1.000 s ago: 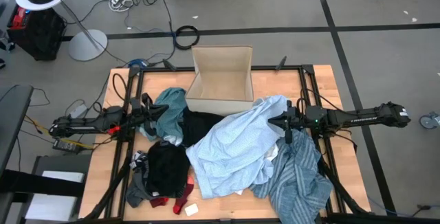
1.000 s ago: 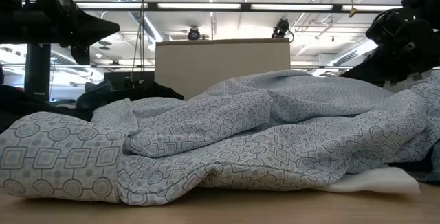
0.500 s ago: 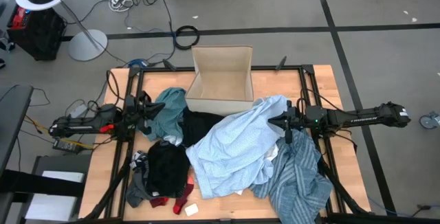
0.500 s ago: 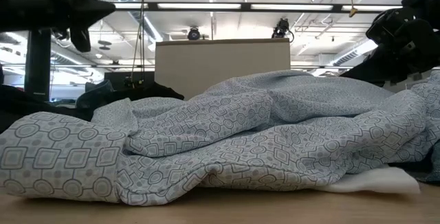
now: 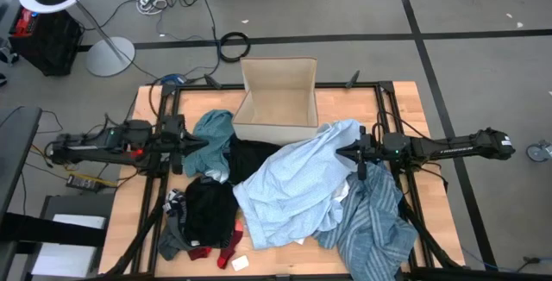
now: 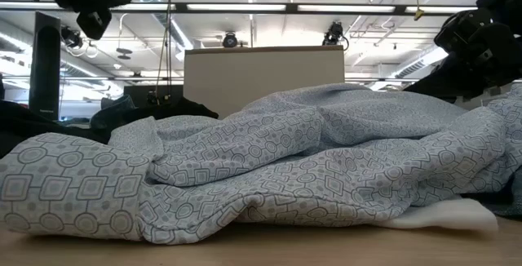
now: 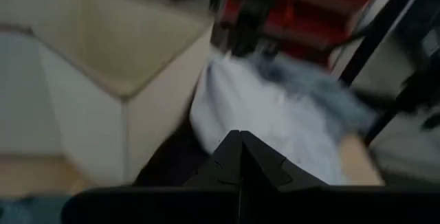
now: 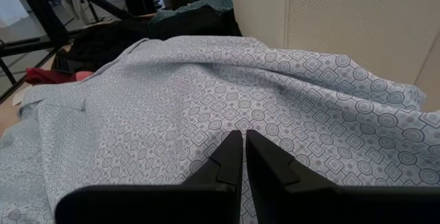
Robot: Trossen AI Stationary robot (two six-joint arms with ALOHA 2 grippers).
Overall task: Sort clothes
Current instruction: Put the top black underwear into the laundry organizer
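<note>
Looking from the near edge of the worktop point(image 5: 405, 100), at the bottom of the high view, small red items point(image 5: 231, 248) and a white piece point(image 5: 240, 263) lie close to the edge, beside a black garment point(image 5: 210, 212). I think these could slide off the worktop if a larger cloth next to them is pulled.

At the lower right the striped shirt point(image 5: 373, 229) hangs partly over the edge. The large light-blue shirt point(image 5: 289, 186) fills the middle and lies over the striped shirt and over another black piece point(image 5: 250, 156). A grip on this shirt could take a second layer with it, so two garments would go together to the wrong place.

The right gripper point(image 5: 356, 153) is at the right side of this shirt, with its jaws closed and empty, just above the cloth in the right wrist view. Closed jaws cannot take fabric; they could only push it.

The left gripper point(image 5: 183, 140) is in the middle left, beside the teal piece point(image 5: 213, 134). Its jaws are closed too and hold nothing.

Farthest, at the upper middle, stands the cardboard box point(image 5: 278, 100), open on top. Its inside looks empty, as far as it can be seen. The light-blue shirt touches its front corner, so a strong pull may move the box.
</note>
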